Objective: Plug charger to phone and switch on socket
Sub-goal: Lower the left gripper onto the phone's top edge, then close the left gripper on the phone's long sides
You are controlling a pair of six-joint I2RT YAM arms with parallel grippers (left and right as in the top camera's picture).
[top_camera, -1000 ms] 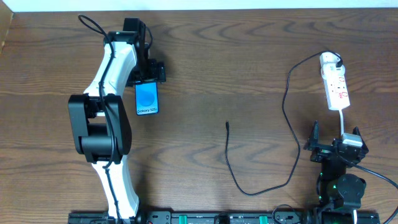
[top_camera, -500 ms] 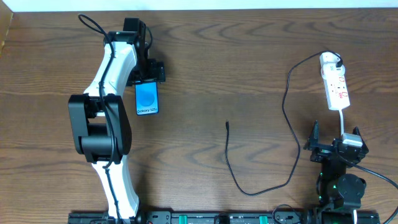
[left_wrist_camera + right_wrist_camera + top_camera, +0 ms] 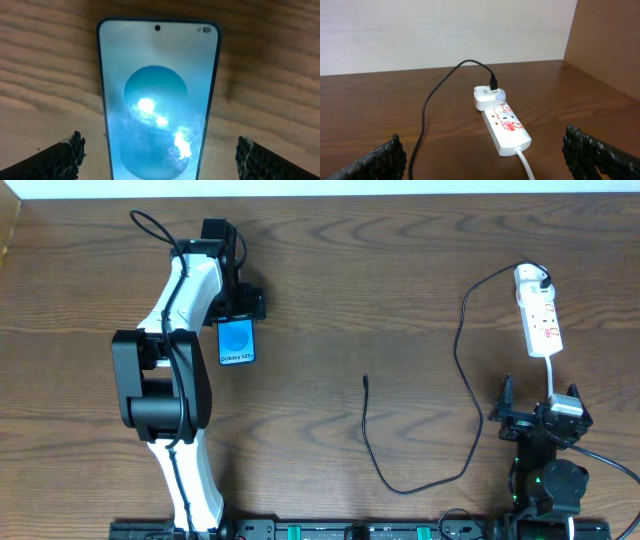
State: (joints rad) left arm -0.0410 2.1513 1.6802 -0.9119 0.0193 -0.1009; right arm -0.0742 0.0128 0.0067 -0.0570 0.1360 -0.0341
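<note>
Left end effector [image 3: 160, 155] spread wide, fingers [image 3: 67, 152] either side of phone [image 3: 157, 100], not touching it. Phone flat on bench [image 3: 320, 270], screen lit. Right end effector [image 3: 487, 160] also wide, facing socket [image 3: 506, 129]. Charger [image 3: 458, 350] plugged in socket far end, free tip well apart from phone.

Lit blue phone [image 3: 237, 340] flat at left; white socket [image 3: 540, 315] far right, black charger [image 3: 457, 360] plugged in, connector tip [image 3: 366, 380] free in the middle.

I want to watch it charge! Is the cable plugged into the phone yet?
No, the cable has its free tip lying on the table, well apart from the phone.
</note>
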